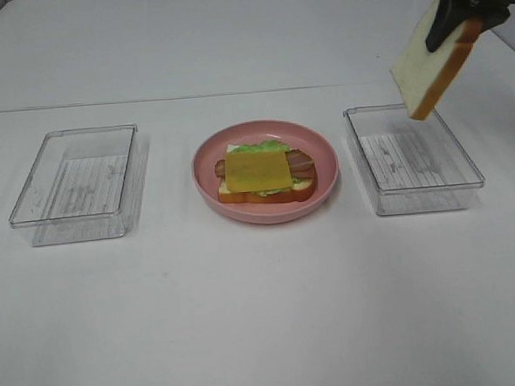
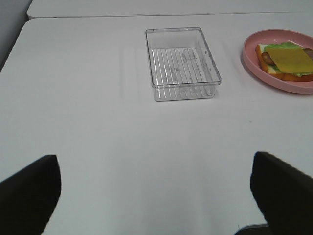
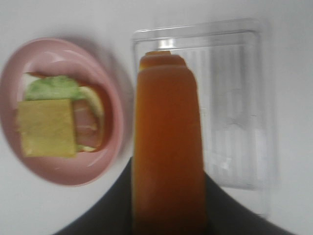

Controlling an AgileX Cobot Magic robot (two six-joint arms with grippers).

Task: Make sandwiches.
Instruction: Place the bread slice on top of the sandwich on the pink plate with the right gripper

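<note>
The right gripper (image 1: 453, 21) clenches the bread slice (image 1: 433, 60) by its upper edge — likely light, stiff and smooth; grip across the faces. The left gripper (image 2: 155, 193) is released.

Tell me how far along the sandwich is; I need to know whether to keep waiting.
Done: on the round pink plate, a bottom bread slice carries green lettuce, bacon strips and a yellow cheese square. In hand: the right gripper holds the white top bread slice with orange-brown crust above the right clear plastic tray. Left: setting that slice on the cheese. The left gripper is open and idle.
</note>
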